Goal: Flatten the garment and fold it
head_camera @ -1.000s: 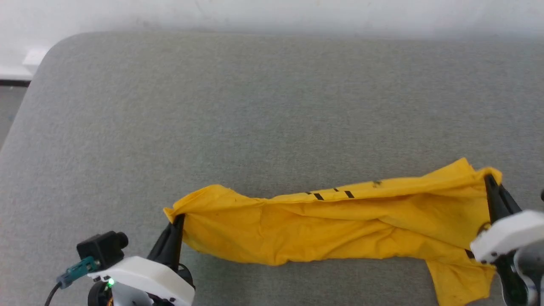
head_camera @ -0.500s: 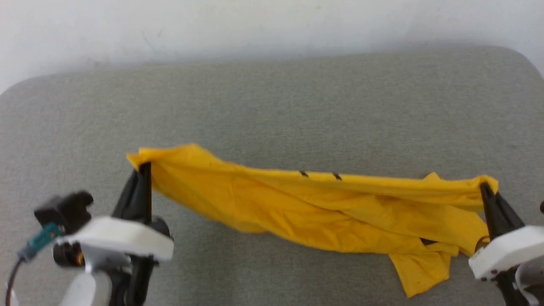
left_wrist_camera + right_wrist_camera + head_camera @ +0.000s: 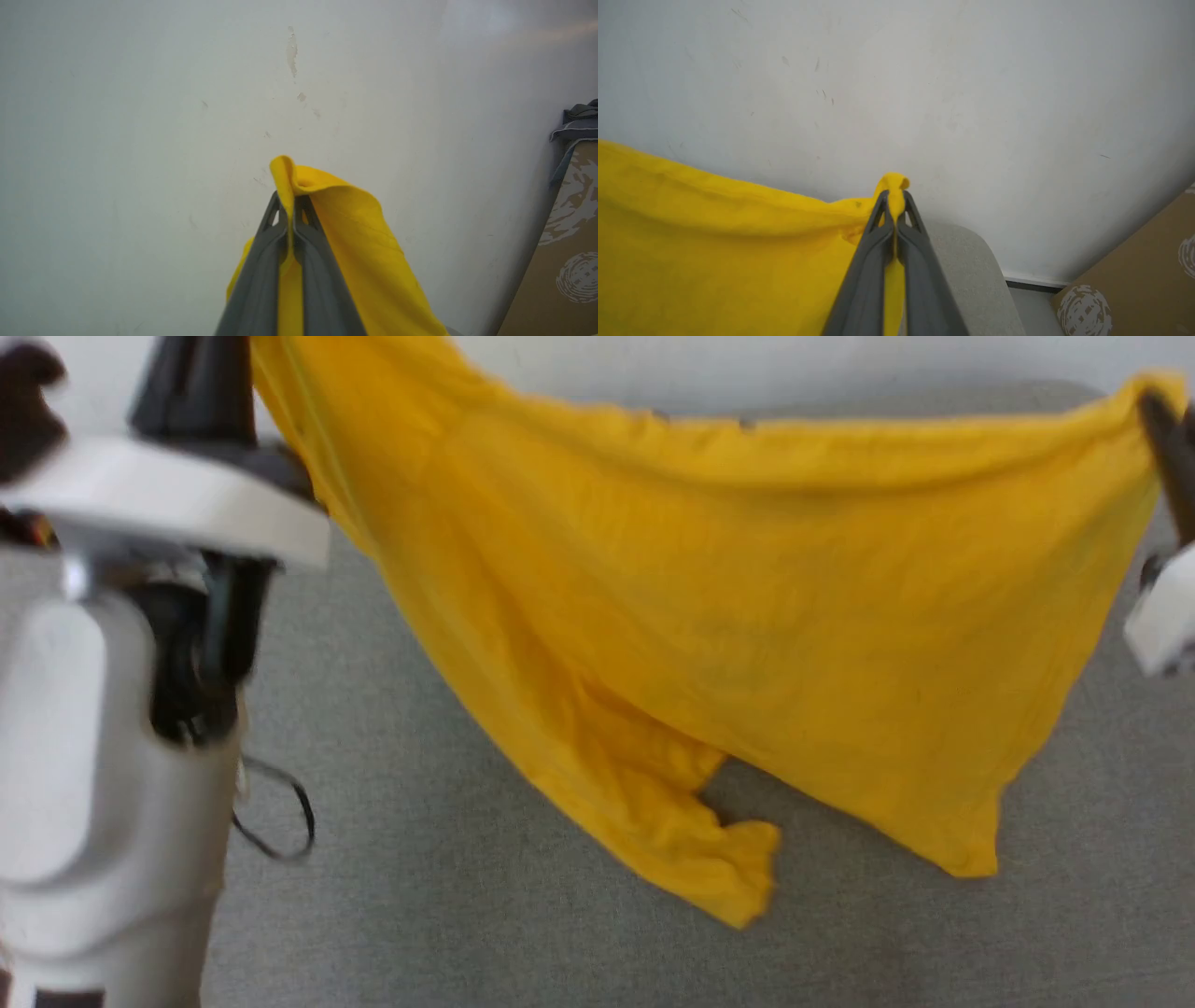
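aloft, garment (image 3: 747,616) top edge spread wide, open cushion (image 3: 467,915) below

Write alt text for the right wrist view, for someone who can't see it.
The right pincer, shut, pinches an edge of the mustard-yellow garment, which spreads leftward in front of a white wall. A grey cushion and brown cardboard show at lower right.

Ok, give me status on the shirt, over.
Left claw shut on shirt edge. Right claw shut on shirt edge. Shirt hangs spread between them over grey cushion, unfolded. Cable loop by left arm, apart from cloth.
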Robot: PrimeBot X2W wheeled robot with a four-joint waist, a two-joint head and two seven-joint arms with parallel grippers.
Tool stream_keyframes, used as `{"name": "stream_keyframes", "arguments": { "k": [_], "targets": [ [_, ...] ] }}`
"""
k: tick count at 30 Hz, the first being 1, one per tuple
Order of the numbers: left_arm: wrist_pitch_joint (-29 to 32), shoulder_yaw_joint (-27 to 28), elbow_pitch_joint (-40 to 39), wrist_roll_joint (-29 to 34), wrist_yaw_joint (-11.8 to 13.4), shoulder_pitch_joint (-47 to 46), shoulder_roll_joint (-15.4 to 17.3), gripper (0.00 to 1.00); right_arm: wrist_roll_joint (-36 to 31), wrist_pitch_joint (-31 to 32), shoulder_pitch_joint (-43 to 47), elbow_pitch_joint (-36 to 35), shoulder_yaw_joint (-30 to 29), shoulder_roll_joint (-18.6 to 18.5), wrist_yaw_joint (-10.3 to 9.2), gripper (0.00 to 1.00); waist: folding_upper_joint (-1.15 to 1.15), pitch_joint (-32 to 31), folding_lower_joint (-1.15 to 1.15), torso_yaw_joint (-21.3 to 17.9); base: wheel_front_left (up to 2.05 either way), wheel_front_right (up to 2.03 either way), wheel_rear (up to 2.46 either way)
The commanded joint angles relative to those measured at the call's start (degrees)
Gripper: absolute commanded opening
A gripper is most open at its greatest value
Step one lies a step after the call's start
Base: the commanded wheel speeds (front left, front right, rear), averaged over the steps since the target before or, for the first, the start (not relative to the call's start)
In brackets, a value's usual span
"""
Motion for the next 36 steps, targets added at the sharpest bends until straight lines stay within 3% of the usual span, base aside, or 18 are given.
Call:
{"name": "stream_keyframes", "arguments": {
  "k": [1,4,10,16,24,30,36],
  "targets": [
    [0.2,0.3,1.0,-0.4,-0.4,-2.7,-0.1,0.00,0.6,0.4,-2.6,0.9,0.7,-0.6,-0.05,0.00,0.00,4.3,-0.01,-0.6,0.00,0.00,0.00],
    [0.7,1.6,4.2,-2.2,-0.7,-10.5,-0.9,0.00,1.1,1.6,-11.0,4.0,3.4,-2.4,-0.05,0.00,0.00,8.0,-0.01,-1.0,0.00,0.00,0.00],
    [0.4,3.4,10.9,-1.0,-0.4,-26.6,0.5,0.00,-0.4,0.9,-28.2,11.4,9.2,-4.7,-0.05,0.00,0.00,16.3,-0.01,-1.5,0.00,0.00,0.00],
    [-1.8,4.4,15.5,2.1,0.3,-41.4,2.9,0.00,-5.3,-2.0,-43.8,18.6,14.1,-4.0,-0.05,0.00,0.00,23.3,-0.01,-2.4,0.00,0.00,0.00],
    [-10.1,5.7,19.9,4.9,0.3,-56.6,4.0,0.00,-11.9,-10.2,-58.8,26.2,12.9,-0.8,-0.05,0.00,0.00,27.3,-0.01,-2.8,0.00,0.00,0.00],
    [-14.6,6.5,23.7,3.6,-1.9,-58.3,3.7,0.00,-13.7,-16.5,-60.4,31.4,11.3,1.1,-0.05,0.00,0.00,26.9,-0.01,-1.8,0.00,0.00,0.00],
    [-15.4,5.6,29.5,3.1,-4.2,-45.9,4.6,0.00,-10.9,-20.9,-52.2,38.3,12.6,1.7,-0.05,0.00,0.00,24.0,-0.01,-0.3,0.00,0.00,0.00]
  ]
}}
